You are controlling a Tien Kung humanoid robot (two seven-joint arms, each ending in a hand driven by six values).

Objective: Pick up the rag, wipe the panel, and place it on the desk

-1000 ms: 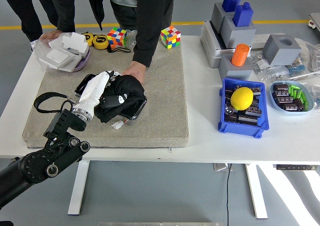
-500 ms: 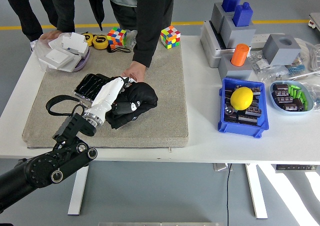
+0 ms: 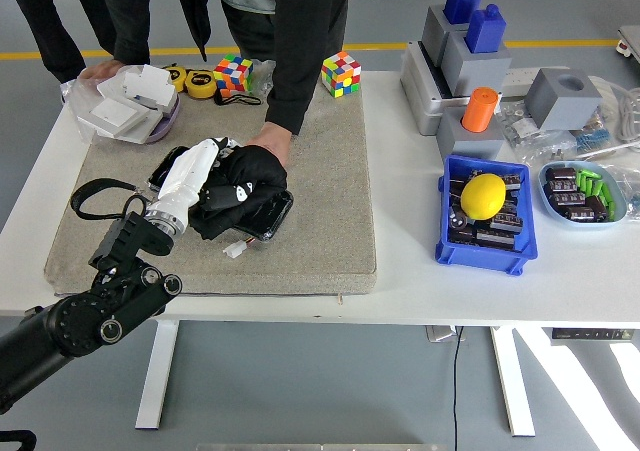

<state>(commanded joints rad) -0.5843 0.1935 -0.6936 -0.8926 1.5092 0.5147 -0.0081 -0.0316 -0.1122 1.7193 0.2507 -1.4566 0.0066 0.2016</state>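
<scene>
Left hand [image 3: 198, 174] on black rag [image 3: 243, 188]

Mat [image 3: 320, 221] on table [image 3: 400, 271], left of centre. Rag [image 3: 245, 186] on panel [image 3: 270, 219], mid-mat. Left hand [image 3: 195, 176] on rag's left side. Person's hand [image 3: 268, 143] just behind rag, touching mat. Two cubes [image 3: 341, 73] at mat's far edge, tape measures [image 3: 190, 79] left of them. Bowl with boxes [image 3: 130, 111] at far-left corner. Bin [image 3: 485, 216] right of mat, lemon [image 3: 484, 195] inside. Dish [image 3: 585, 193] right of bin. Blocks [image 3: 470, 46] behind bin.
</scene>
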